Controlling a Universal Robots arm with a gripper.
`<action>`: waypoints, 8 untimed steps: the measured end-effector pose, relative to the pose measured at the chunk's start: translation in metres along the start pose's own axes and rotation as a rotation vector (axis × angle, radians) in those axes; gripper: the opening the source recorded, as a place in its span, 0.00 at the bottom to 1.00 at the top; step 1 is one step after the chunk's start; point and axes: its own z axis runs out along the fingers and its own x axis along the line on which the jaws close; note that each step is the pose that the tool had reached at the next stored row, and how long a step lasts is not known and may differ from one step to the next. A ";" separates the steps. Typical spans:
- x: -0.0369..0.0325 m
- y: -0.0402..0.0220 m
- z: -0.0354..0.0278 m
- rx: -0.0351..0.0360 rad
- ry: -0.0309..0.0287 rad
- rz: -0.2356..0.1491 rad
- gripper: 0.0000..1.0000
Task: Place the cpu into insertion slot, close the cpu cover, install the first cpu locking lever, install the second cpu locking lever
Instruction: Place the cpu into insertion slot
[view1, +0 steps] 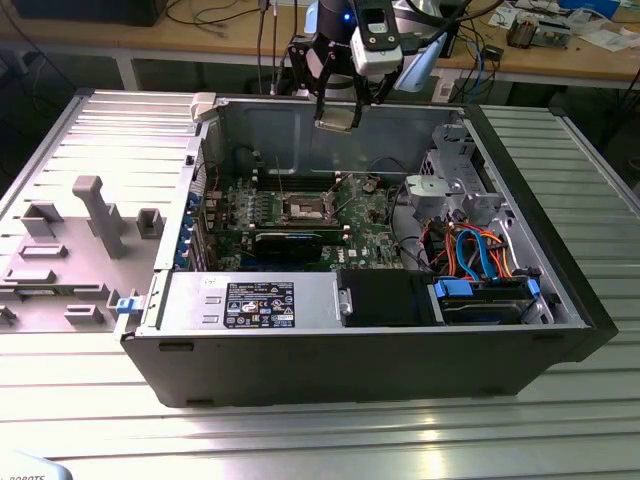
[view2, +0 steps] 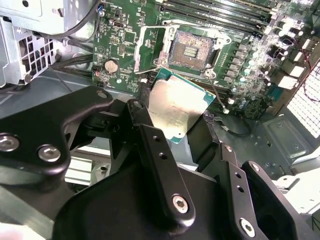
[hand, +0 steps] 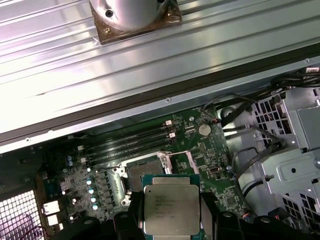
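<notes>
- The open computer case (view1: 350, 370) lies on a ribbed metal table (view1: 300, 440).
- The green motherboard (view1: 370, 225) covers the floor of the case.
- The gripper (view1: 338, 115) hangs over the rear wall of the case in the exterior view. Its black fingers (view2: 150, 145) pinch the cpu by two opposite edges.
- The insertion slot (view2: 192, 50) is in the middle of the motherboard, with its dark centre exposed.
- The cpu cover (view2: 141, 47) seems swung open just beside the slot, but I cannot see this clearly.
- The cpu (hand: 171, 207) is in the air, well apart from the slot.
</notes>
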 end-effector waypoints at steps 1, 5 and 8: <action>0.0000 0.0000 0.0000 0.0000 -0.0002 0.002 0.54; 0.0000 0.0000 0.0000 -0.0001 -0.0007 0.008 0.54; 0.0000 0.0000 0.0000 0.0000 -0.0011 0.012 0.54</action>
